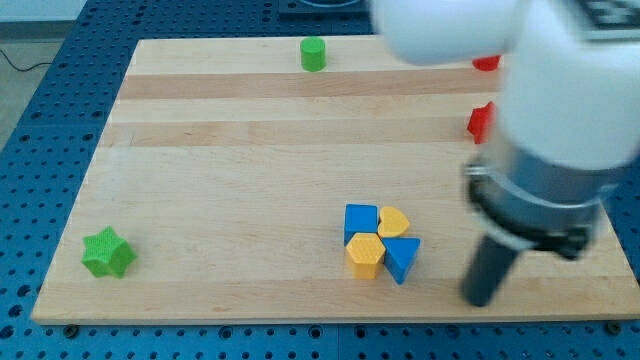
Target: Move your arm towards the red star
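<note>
Two red blocks show at the view's right, both partly hidden by the arm: one [486, 63] near the top edge and one [481, 122] below it. I cannot tell which of them is the star. My tip [481, 299] is moving just over the board near the bottom right, well below both red blocks and to the right of a cluster of blocks. The cluster holds a blue cube [360, 221], a yellow heart [394, 222], a yellow hexagon [365, 255] and a blue triangle [402, 257].
A green cylinder [313, 53] stands near the top edge at the middle. A green star [107, 252] lies at the bottom left. The wooden board [230, 150] sits on a blue perforated table [40, 90]. The white arm body [560, 80] covers the upper right.
</note>
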